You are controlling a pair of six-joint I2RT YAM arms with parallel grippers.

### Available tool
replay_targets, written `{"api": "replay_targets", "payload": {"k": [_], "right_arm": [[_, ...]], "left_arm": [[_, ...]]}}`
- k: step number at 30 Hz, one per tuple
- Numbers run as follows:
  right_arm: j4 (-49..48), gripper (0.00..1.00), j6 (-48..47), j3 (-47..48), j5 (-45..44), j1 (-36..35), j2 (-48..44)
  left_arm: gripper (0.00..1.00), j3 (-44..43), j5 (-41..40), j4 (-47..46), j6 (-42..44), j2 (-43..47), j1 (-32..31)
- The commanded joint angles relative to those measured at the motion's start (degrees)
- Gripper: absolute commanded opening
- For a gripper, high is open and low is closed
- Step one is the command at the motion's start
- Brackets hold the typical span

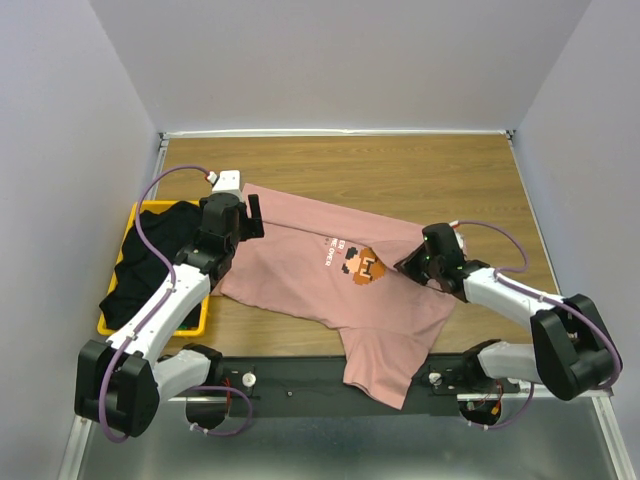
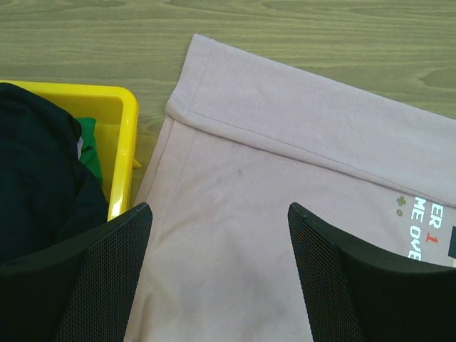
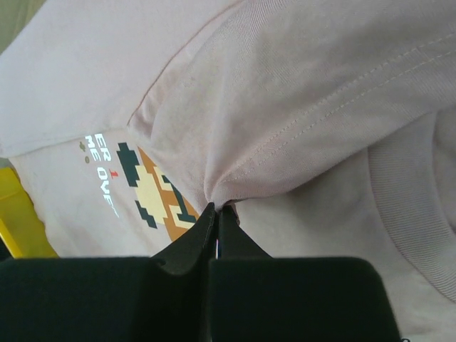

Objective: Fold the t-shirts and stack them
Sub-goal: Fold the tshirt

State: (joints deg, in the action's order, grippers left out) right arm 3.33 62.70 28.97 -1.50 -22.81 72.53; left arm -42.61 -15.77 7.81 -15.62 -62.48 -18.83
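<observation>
Pinching a fold of the dusty-pink t-shirt (image 1: 300,275), the right gripper (image 3: 217,208) is clamped tight; the shirt sprawls partly folded across the table (image 1: 420,170), hanging over its near edge. Farther left, the left gripper (image 2: 217,210) hovers wide open and empty beside the yellow basket (image 2: 127,107) holding a black t-shirt (image 2: 35,164), so folding seems barely begun, nothing stacked. The pink shirt's print partly reads "ME OVE".

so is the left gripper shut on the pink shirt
No, the left gripper is open, its fingers spread wide over the pink shirt.
</observation>
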Motion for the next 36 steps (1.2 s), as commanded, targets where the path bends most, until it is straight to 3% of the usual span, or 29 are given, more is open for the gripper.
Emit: {"api": "replay_targets", "payload": {"k": [1,13,18,20,22,26,28,36], "right_arm": [[2.47,0.06,3.04,2.49,1.06,-1.8,1.64],[4.84,0.12,6.3,4.6,-0.79,-5.84,4.37],[5.98,0.27,3.67,6.45,-0.87,-6.37,5.25],[7.82,0.37,0.42,7.5,-2.19,-6.37,3.76],[11.14,0.4,-3.7,8.64,-5.52,-6.28,1.05],[19.33,0.39,-9.95,10.05,-14.57,-6.37,-3.36],[22.5,0.33,-11.8,9.09,-18.36,-5.59,-5.9],[22.16,0.29,-14.88,5.75,-13.09,8.74,-3.81]], "left_arm": [[0.85,-0.1,1.36,-0.87,0.94,-0.54,-0.07],[0.85,-0.02,2.5,-0.78,1.03,-0.63,-0.07],[0.85,-0.02,4.6,-1.13,1.47,-1.07,-0.07],[0.85,0.07,6.53,-1.22,1.55,-1.42,-0.07],[0.85,0.07,7.94,-1.4,1.64,-1.77,-0.59],[0.85,-0.19,9.7,-1.49,1.99,-2.91,-2.0],[0.84,-0.28,10.67,-1.57,2.08,-3.44,-2.53],[0.84,-0.1,11.02,-1.49,2.35,-3.79,-3.23]]}}
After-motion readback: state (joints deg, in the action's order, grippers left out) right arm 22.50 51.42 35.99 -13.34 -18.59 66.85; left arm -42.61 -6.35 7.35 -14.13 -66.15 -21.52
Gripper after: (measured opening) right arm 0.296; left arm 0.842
